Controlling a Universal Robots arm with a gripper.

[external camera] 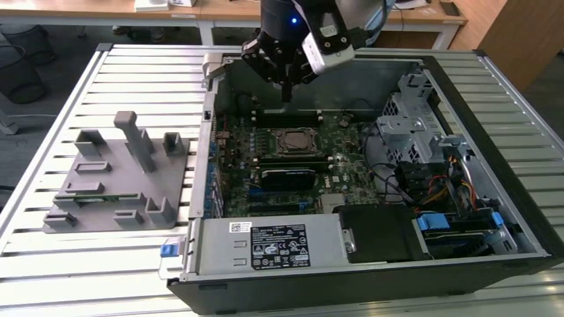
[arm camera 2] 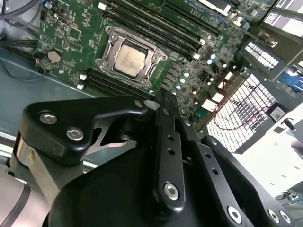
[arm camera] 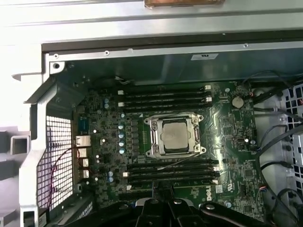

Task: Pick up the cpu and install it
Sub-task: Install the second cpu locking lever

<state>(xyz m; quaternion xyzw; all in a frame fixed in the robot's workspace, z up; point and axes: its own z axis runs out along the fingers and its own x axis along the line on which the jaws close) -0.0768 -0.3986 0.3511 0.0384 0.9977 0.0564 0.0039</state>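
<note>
A slatted white metal surface (external camera: 132,264) carries an open black computer case (external camera: 370,284) and, on the exterior view's left, a grey plastic fixture with upright posts (external camera: 119,178). The small square cpu with a pale silver metal top (arm camera: 173,136) already sits in the metal-framed socket (arm camera: 152,137) on the green motherboard (external camera: 352,155), between rows of black memory slots (arm camera: 165,97). The black gripper (external camera: 286,92) hangs above the board, its fingers (arm camera 2: 163,118) pressed together and empty.
</note>
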